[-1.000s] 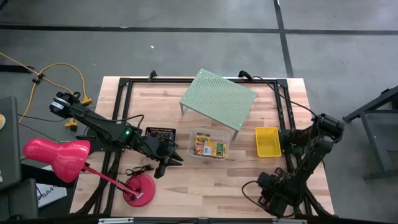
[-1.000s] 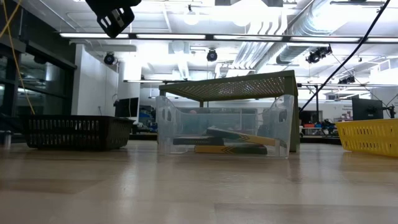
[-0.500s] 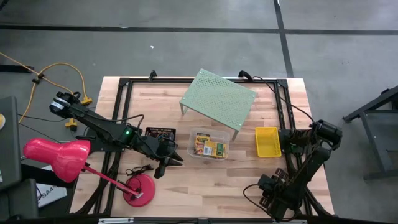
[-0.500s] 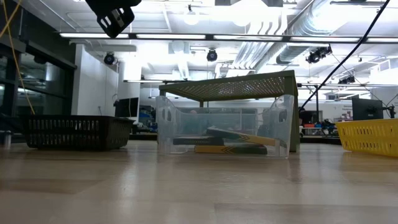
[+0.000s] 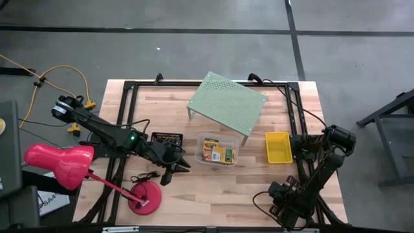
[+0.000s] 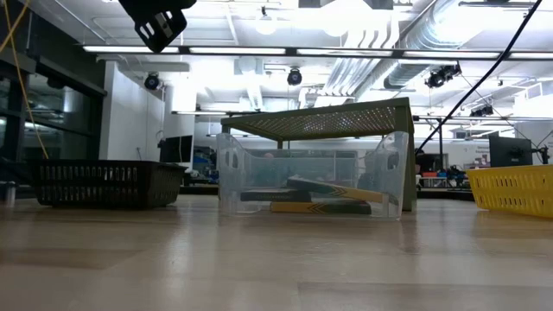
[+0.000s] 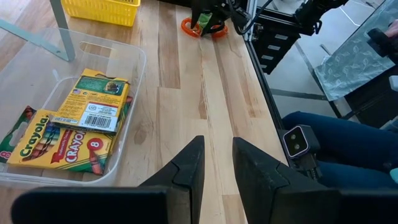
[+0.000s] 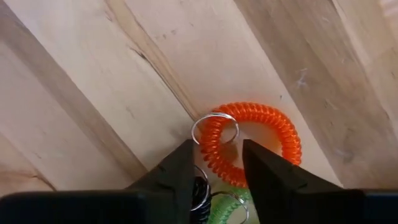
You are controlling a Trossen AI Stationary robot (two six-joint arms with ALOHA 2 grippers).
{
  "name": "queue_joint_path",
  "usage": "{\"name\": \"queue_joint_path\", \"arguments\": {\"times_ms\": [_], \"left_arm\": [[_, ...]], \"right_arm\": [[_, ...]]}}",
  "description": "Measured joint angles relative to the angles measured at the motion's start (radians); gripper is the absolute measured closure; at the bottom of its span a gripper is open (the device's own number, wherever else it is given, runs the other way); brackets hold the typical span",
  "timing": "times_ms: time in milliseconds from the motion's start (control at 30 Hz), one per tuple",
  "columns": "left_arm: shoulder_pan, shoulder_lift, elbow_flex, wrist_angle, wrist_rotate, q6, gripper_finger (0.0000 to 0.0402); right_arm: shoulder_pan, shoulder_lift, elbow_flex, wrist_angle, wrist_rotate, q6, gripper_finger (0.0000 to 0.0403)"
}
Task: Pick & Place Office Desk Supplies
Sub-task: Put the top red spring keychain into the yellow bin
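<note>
Closing in on the orange coil (image 8: 255, 111): right hand (image 8: 216, 149) is low over the desk (image 8: 93, 93), fingers apart and set astride the coil's near arc. Nothing is gripped yet. Black coil (image 8: 200, 190) and green coil (image 8: 230, 208) lie tangled just behind the fingertips, touching the orange one.

Doing it well, as I judge it:
- Take only the orange arc between the fingers. The black and green loops sit close enough to get caught in the same pinch.
- Get the fingertips right down to the wood before squeezing, since the coil is soft and low and a high pinch would likely slip off it.
- Lift straight and slowly, and watch for the neighbours trailing up with it.
- Basket (image 5: 277, 147) is the nearest container, just ahead of this hand.

Left hand (image 7: 217, 146) hovers with its fingers slightly parted and empty. Tub (image 7: 140, 56) with the crayon boxes (image 7: 68, 140) is just ahead of it to one side.

Against a second ago:
- Right arm's elbow has shifted a little toward the desk's near edge in the high view.
- Right fingers have begun to draw together.
- Left arm, tub, boxes, basket and tray (image 6: 104, 183) have not moved.
</note>
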Motion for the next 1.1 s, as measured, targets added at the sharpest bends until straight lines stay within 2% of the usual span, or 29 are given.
{"name": "queue_joint_path", "arguments": {"times_ms": [400,1100], "left_arm": [[0.000,0.000,0.000,0.000,0.000,0.000,0.0324],[0.000,0.000,0.000,0.000,0.000,0.000,0.0324]], "right_arm": [[-0.001,0.000,0.000,-0.004,-0.002,0.004,0.0392],[-0.001,0.001,-0.001,-0.005,0.018,0.004,0.0399]]}}
